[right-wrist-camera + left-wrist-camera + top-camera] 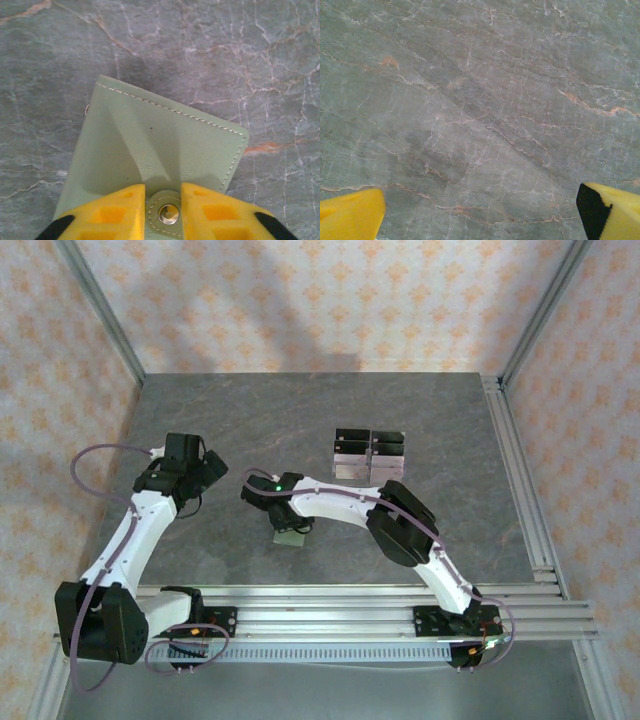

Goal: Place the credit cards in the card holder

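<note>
The right hand (pixel 162 190) is pinched on the snap tab (pixel 169 214) of the wallet (pixel 160 135), which lies folded shut near the middle of the tabletop (pixel 260 60). The hold is narrow and edge-on. The soft tab could buckle or slip free. The whole wallet might also drag or lift instead of unsnapping, since nothing pins it. The left hand (pixel 481 205), fingers wide apart, hovers over bare stone at its 10 o'clock. The cards (pixel 352 466) seem to sit in the rack (pixel 368 440) at 1 o'clock.

Grey-green marbled table (pixel 300 410), aluminium rails (pixel 330 605) along near edge. Rack (pixel 368 455) toward back right, seemingly clear acrylic with black pieces.
</note>
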You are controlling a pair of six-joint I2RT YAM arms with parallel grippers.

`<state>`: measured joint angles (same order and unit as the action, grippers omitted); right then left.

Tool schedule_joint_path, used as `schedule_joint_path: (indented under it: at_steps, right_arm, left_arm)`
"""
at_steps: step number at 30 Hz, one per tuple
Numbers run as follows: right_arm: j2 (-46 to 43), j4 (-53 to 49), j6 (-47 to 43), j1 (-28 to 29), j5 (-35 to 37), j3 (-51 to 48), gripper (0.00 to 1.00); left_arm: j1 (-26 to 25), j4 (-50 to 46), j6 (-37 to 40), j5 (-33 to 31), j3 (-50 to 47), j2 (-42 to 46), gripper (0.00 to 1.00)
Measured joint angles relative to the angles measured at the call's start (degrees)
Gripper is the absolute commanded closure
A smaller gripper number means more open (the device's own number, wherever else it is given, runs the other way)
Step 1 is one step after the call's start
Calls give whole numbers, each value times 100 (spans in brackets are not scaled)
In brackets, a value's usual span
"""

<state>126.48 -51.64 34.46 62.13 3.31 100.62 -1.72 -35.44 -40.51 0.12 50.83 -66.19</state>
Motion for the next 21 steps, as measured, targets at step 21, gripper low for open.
schedule_joint_path:
  at_steps: [21]
  right_arm:
    - [-1539, 1060, -308, -503, -103, -1620, 100]
  left_arm:
    - [-20, 570, 155, 1633, -363, -402, 0]
